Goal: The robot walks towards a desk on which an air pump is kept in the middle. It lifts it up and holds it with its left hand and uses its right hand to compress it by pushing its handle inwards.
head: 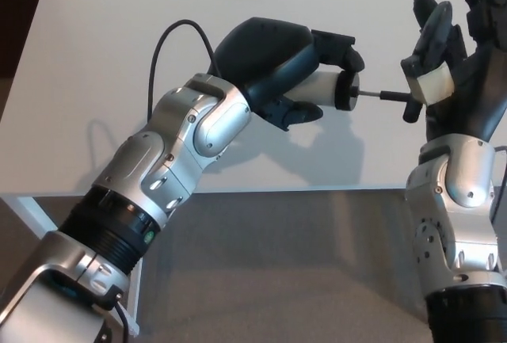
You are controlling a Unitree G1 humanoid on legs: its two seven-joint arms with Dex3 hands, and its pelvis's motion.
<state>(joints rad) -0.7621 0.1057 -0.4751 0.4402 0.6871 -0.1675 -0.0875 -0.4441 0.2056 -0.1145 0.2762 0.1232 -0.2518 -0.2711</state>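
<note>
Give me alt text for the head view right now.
The robot's left hand holds a white air pump above a white desk, while its open right hand rests against the handle at the end of the pump's thin rod.

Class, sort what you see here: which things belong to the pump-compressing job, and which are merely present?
Belongs to the job:
- air pump, its white barrel held in the left hand
- pump handle on its thin rod, at the right hand

Merely present:
- white desk beneath the arms
- black cable looping behind the left arm
- brown floor
</note>
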